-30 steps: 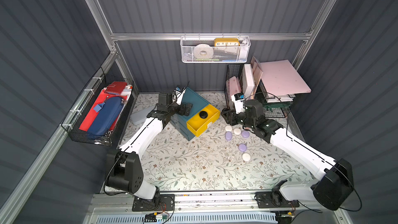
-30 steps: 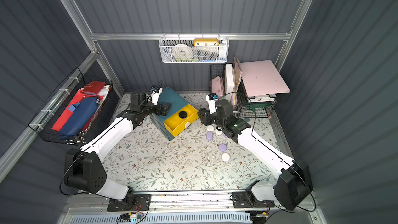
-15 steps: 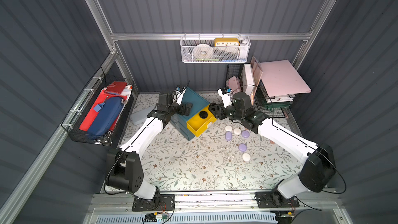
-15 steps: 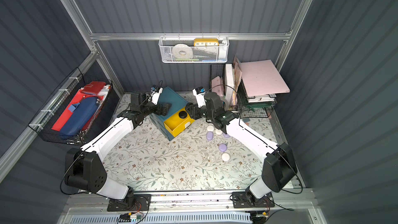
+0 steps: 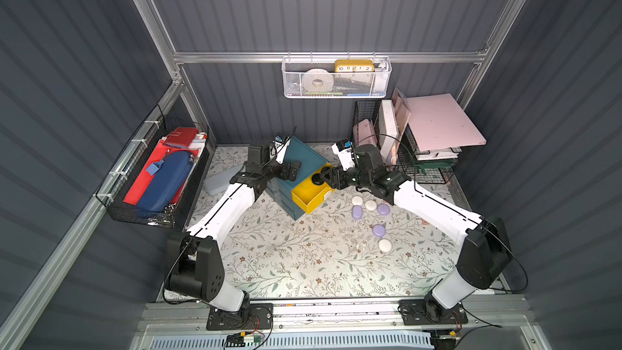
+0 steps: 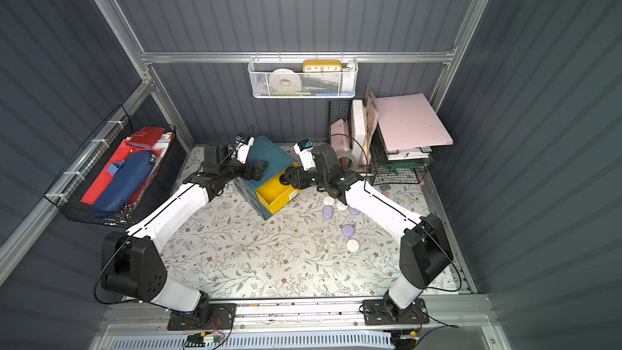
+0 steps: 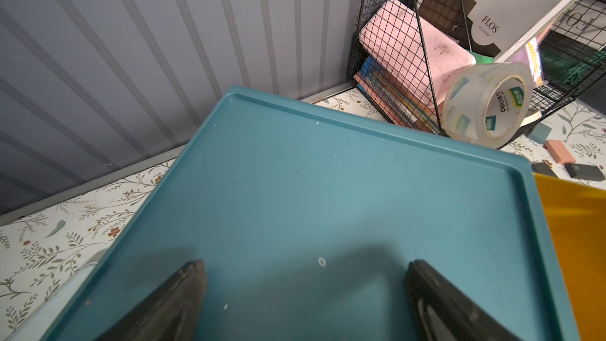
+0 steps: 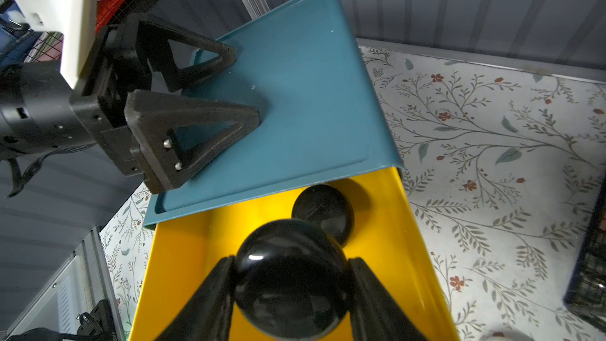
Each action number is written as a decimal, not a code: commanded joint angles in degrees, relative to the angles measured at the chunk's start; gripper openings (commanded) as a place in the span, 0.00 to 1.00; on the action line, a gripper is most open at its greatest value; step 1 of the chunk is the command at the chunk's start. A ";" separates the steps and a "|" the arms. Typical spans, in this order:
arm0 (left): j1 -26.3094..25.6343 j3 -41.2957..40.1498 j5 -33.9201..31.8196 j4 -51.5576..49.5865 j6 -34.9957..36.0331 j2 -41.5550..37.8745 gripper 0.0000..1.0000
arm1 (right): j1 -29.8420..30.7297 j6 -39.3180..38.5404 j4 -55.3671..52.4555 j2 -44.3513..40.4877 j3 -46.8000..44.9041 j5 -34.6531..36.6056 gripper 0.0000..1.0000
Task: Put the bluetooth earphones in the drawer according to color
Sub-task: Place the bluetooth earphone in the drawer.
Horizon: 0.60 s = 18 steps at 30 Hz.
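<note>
The teal drawer cabinet (image 5: 304,159) stands at the back with its yellow drawer (image 5: 309,193) pulled out. My right gripper (image 8: 291,260) is shut on a black earphone case (image 8: 290,290), held just above the yellow drawer (image 8: 183,257). A second black case (image 8: 323,211) lies inside, near the cabinet. My left gripper (image 7: 305,264) is open, fingers spread over the cabinet's top (image 7: 328,175). On the mat to the right lie three white cases (image 5: 357,200) (image 5: 370,205) (image 5: 384,245) and three lilac cases (image 5: 357,212) (image 5: 383,209) (image 5: 379,229).
A pale grey-blue oblong case (image 5: 217,181) lies left of the cabinet. A black wire rack (image 5: 420,163) with books and a tape roll (image 7: 485,103) fills the back right corner. Small pink (image 7: 559,151) and black (image 7: 583,172) chips lie beside it.
My right arm has swung left from beside the wire rack to over the yellow drawer, carrying the black case. The left arm has not moved.
</note>
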 commanded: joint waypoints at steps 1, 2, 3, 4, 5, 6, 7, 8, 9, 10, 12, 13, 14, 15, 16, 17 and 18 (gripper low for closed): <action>-0.36 -0.76 0.36 -7.13 -0.44 1.96 0.99 | 0.28 -0.42 -0.80 0.33 2.14 -0.98 0.46; -0.36 -0.72 0.22 -7.14 -0.44 1.95 0.99 | 0.23 -0.41 -0.78 0.25 2.05 -0.89 0.53; -0.40 -0.62 0.23 -7.14 -0.44 1.95 0.99 | 0.27 -0.33 -0.70 0.16 1.99 -0.84 0.58; -0.36 -0.63 0.21 -7.14 -0.44 1.95 0.99 | 0.22 -0.32 -0.65 0.11 2.00 -0.69 0.62; -0.40 -0.67 0.34 -7.16 -0.44 1.89 0.99 | 0.23 -0.32 -0.53 0.16 1.99 -0.57 0.64; -0.40 -0.65 0.38 -7.15 -0.43 1.86 0.99 | 0.33 -0.24 -0.51 0.07 1.93 -0.43 0.65; -0.39 -0.66 0.39 -7.20 -0.33 1.86 0.99 | 0.33 -0.16 -0.43 0.07 1.92 -0.30 0.67; -0.40 -0.67 0.41 -7.23 -0.35 1.86 1.00 | 0.32 -0.14 -0.31 -0.02 1.88 -0.38 0.69; -0.40 -0.67 0.39 -7.23 -0.46 1.86 0.99 | 0.38 -0.14 -0.27 -0.06 1.92 -0.38 0.72; -0.36 -0.67 0.38 -7.22 -0.43 1.86 0.99 | 0.32 -0.27 -0.27 -0.18 1.98 -0.30 0.74; -0.40 -0.65 0.39 -7.23 -0.49 1.86 0.99 | 0.35 -0.23 -0.24 -0.63 1.79 0.50 0.74; -0.40 -0.63 0.38 -7.23 -0.47 1.86 0.99 | 0.31 -0.23 -0.09 -1.20 1.59 1.24 0.75; -0.40 -0.66 0.40 -7.23 -0.45 1.86 0.99 | 0.38 -0.24 0.35 -2.06 1.05 1.46 0.75; -0.46 -0.65 0.40 -7.23 -0.42 1.95 0.99 | 0.33 -0.23 1.10 -3.01 0.27 4.00 0.74; -0.49 -0.65 0.38 -7.23 -0.49 1.95 0.99 | 0.38 -0.14 2.10 -4.23 -0.82 5.18 0.74; -0.49 -0.67 0.38 -7.23 -0.51 1.96 0.99 | 0.35 -0.06 2.97 -5.66 -1.95 6.39 0.74; -0.49 -0.67 0.38 -7.23 -0.52 1.97 1.00 | 0.35 -0.05 3.60 -6.91 -2.93 7.48 0.74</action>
